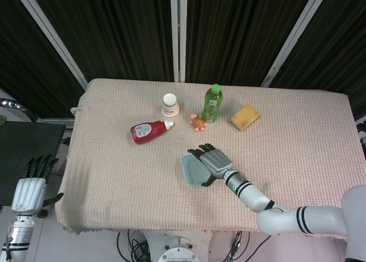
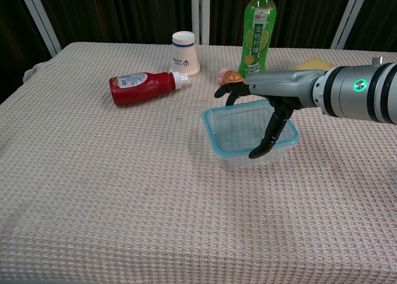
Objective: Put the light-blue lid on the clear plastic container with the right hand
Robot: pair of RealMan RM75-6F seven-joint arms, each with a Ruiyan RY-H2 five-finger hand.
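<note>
Right hand (image 2: 263,107) hovers flat over the container (image 2: 249,135), grey metal palm down, black fingers (image 2: 268,137) spread, some drooping toward the lid (image 2: 232,128); it grips nothing. Whether the fingertips touch the lid, cannot tell. Container is a clear plastic rounded-corner rectangle, shallow, sitting near table centre; the light-blue lid, translucent with a raised rim, already sits on top of it. In the head view the hand (image 1: 214,161) covers the right half of the lid (image 1: 193,170).

Left hand (image 1: 30,187) hangs off the table's left edge, well apart, silver back, dark fingers straight and apart, empty.

Table (image 2: 111,191) wears a beige waffle-weave cloth. Red ketchup bottle (image 2: 141,87) lies on its side, white cap toward the container. White paper cup (image 2: 185,53) stands inverted behind it. Green plastic bottle (image 2: 258,30) stands upright at back. Small orange-pink round toy (image 1: 198,122) beside the bottle's base. Yellow sponge (image 1: 245,116), blocky, to the right of the bottle.
</note>
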